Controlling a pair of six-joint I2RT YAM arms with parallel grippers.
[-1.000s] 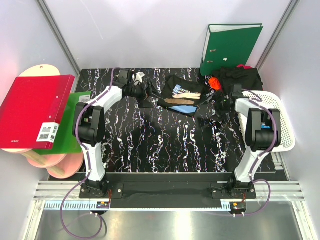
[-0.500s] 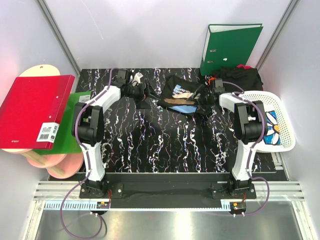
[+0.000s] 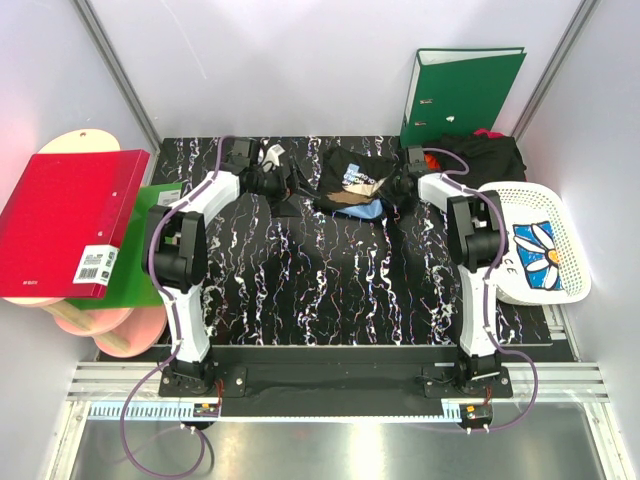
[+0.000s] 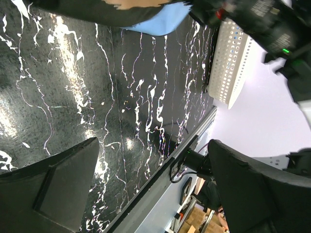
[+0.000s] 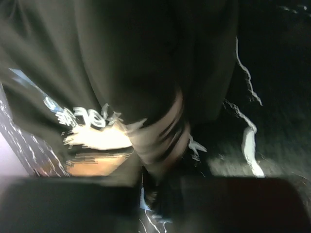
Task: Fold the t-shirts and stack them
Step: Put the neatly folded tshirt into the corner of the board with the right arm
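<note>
A black t-shirt with a white, tan and blue print (image 3: 355, 180) lies crumpled at the back middle of the marbled table. My right gripper (image 3: 397, 186) is at its right edge. In the right wrist view the gripper (image 5: 163, 194) has a fold of that t-shirt (image 5: 121, 73) pinched between its nearly closed fingers; the picture is blurred. More t-shirts, black (image 3: 487, 155) and orange-red (image 3: 431, 159), are heaped at the back right. My left gripper (image 3: 288, 188) hovers just left of the printed t-shirt, and its wrist view shows it (image 4: 155, 184) open and empty, with the t-shirt's blue patch (image 4: 160, 22) ahead.
A white lattice basket (image 3: 520, 190) on the right edge holds something with a daisy print (image 3: 540, 255); the basket (image 4: 226, 63) also shows in the left wrist view. A green binder (image 3: 460, 95) stands at the back. A red binder (image 3: 65, 220) and round boards (image 3: 110, 325) sit on the left.
My right arm swung left from the basket to the printed t-shirt and its jaws narrowed onto the cloth. The t-shirt bunched up leftward. The left arm barely moved.
</note>
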